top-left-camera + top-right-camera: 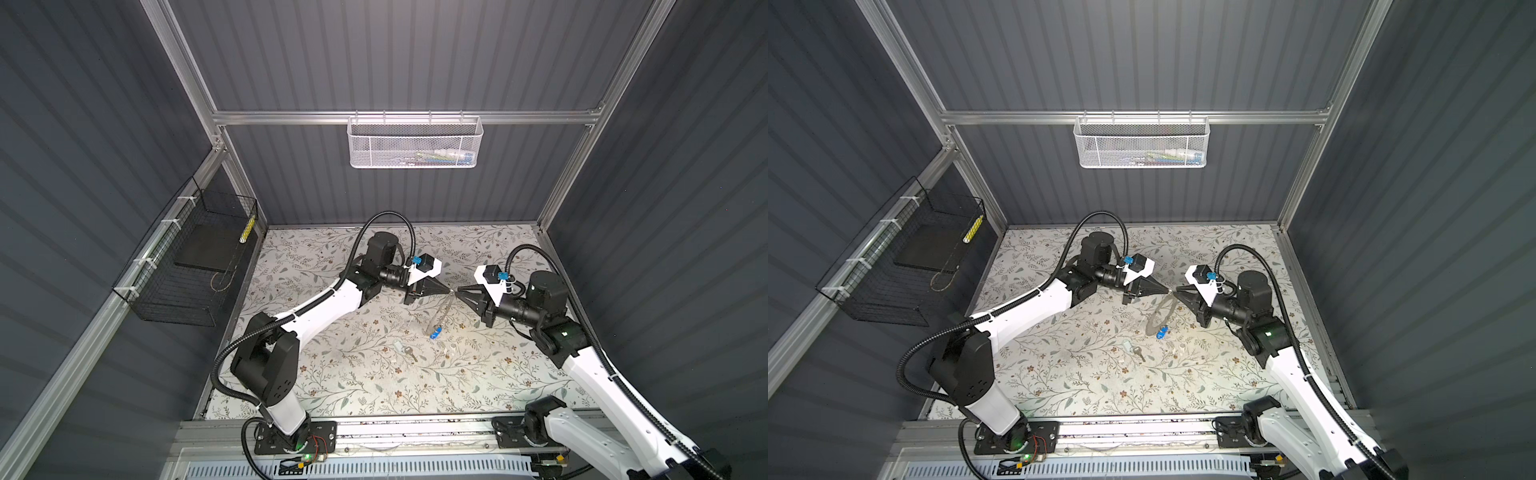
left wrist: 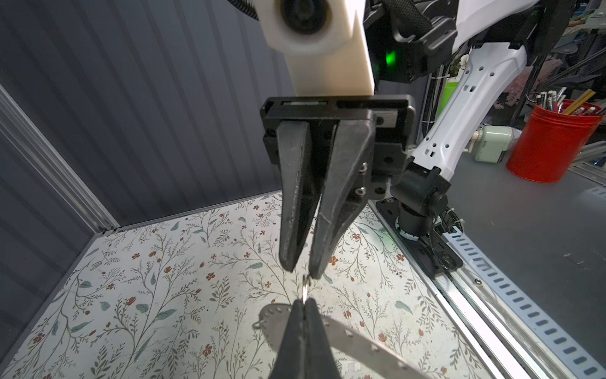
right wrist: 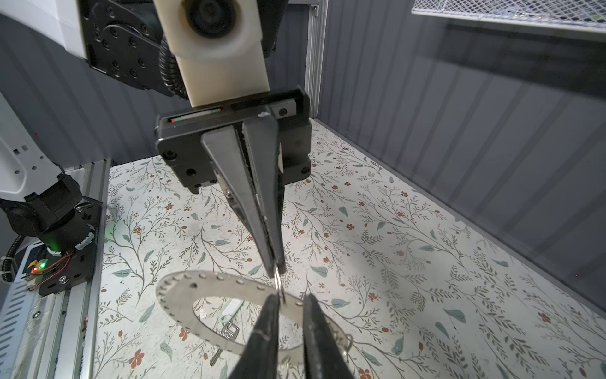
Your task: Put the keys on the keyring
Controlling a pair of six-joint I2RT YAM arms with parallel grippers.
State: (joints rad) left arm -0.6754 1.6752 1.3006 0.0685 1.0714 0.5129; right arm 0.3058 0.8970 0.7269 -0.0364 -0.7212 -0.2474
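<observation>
Near the front, the whitish key [image 1: 404,350] lies flat on the flowered table [image 1: 332,395]. A little farther, the blue key [image 1: 435,332] touches the low end of the keyring [image 1: 441,311], which hangs tilted above the table. At its top rim, a small wire loop [image 3: 280,285] is pinched by the left gripper [image 3: 277,269], its fingers pressed together. The right gripper [image 3: 292,300] meets it tip to tip, with fingers a little apart and the loop between them. On the back wall hangs a white mesh basket [image 1: 414,143]. The labels inside are too small to read.
</observation>
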